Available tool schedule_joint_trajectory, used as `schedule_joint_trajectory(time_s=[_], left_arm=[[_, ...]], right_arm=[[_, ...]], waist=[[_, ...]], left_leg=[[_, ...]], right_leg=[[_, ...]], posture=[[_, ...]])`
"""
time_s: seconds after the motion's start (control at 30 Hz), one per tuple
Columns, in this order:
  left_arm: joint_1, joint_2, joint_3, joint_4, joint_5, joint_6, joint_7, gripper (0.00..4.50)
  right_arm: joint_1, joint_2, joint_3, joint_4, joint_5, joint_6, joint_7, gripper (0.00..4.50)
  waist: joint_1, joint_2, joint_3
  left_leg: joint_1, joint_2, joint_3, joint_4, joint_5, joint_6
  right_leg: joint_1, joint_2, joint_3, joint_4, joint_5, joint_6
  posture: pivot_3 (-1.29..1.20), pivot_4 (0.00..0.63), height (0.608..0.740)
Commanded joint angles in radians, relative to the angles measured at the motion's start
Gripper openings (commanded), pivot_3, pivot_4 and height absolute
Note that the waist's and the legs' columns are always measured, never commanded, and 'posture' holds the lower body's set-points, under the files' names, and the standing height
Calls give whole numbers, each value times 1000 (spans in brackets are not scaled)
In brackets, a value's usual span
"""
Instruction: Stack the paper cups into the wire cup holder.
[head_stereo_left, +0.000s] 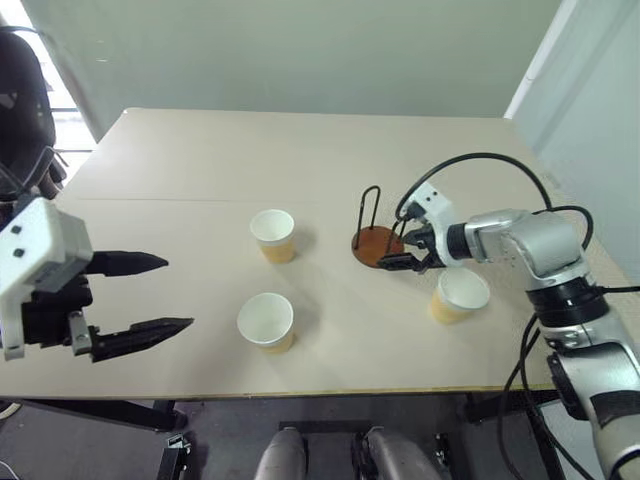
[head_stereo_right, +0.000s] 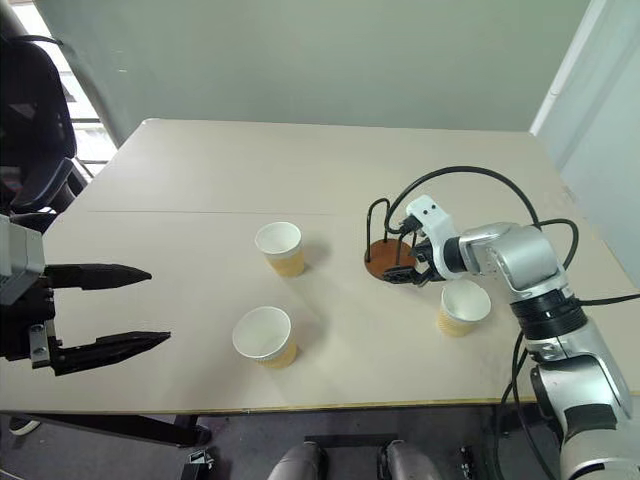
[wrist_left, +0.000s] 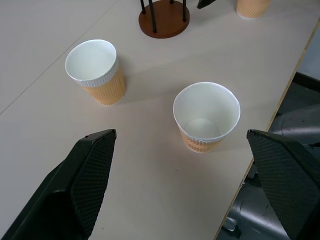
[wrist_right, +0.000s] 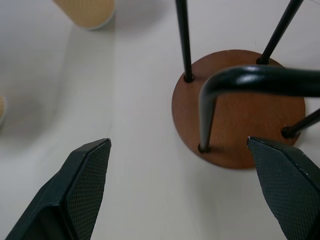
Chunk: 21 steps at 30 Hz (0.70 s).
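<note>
Three upright paper cups (wrist_left: 206, 116) on table (wrist_left: 45, 45)

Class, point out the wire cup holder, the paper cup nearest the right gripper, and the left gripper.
wire cup holder (head_stereo_left: 374, 245), left eye view: its brown disc base.
paper cup (head_stereo_left: 460, 292), left eye view: its white inside.
left gripper (head_stereo_left: 180, 294), left eye view: midway between its open fingertips.

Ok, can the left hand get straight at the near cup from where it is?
Probably yes. The left hand is open, and the near cup stands upright right ahead between its fingers, apart from the other cup, with bare table between.

Three paper cups (head_stereo_left: 273, 235), one wire cup holder (head_stereo_left: 375, 243)
</note>
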<state>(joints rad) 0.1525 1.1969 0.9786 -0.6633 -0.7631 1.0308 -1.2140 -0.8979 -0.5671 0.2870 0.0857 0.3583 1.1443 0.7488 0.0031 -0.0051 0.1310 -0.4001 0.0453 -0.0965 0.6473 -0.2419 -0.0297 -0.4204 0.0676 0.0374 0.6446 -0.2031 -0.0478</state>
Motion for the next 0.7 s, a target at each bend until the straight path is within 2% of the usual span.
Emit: schedule_joint_trajectory(time_s=[0.03,0.1,0.2,0.57,0.7], left_arm=[[-8,-5,42,-18,-10,5,19,4482],[-15,-8,51,-17,-15,6,25,4482],[-40,-13,67,-3,-32,4,45,4500],[-43,8,62,13,-39,0,49,4500],[-49,24,60,33,-38,-15,27,4500]], right_arm=[[-45,34,-41,22,-27,-48,-37,4500],[-52,49,-47,35,-33,-64,-42,4500],[-60,60,-53,46,-39,-82,-41,3860],[-44,15,-10,7,-47,-84,25,16],[5,-61,41,-93,-23,-109,151,16]], waist=[[0,0,0],[0,0,0],[1,0,0],[0,0,0],[1,0,0]], left_leg=[[0,0,0,0,0,0],[0,0,0,0,0,0],[-1,0,0,0,0,0],[-1,0,0,0,-1,-2],[-1,1,0,0,-1,-2]], right_leg=[[-1,0,0,0,0,-1],[-1,0,0,0,0,-1],[-1,0,-1,0,0,-2],[-2,0,-1,0,-1,-3],[-1,0,-1,0,-1,-3]], posture=[[0,150,740],[0,150,740],[0,150,740],[0,150,740],[0,150,740]])
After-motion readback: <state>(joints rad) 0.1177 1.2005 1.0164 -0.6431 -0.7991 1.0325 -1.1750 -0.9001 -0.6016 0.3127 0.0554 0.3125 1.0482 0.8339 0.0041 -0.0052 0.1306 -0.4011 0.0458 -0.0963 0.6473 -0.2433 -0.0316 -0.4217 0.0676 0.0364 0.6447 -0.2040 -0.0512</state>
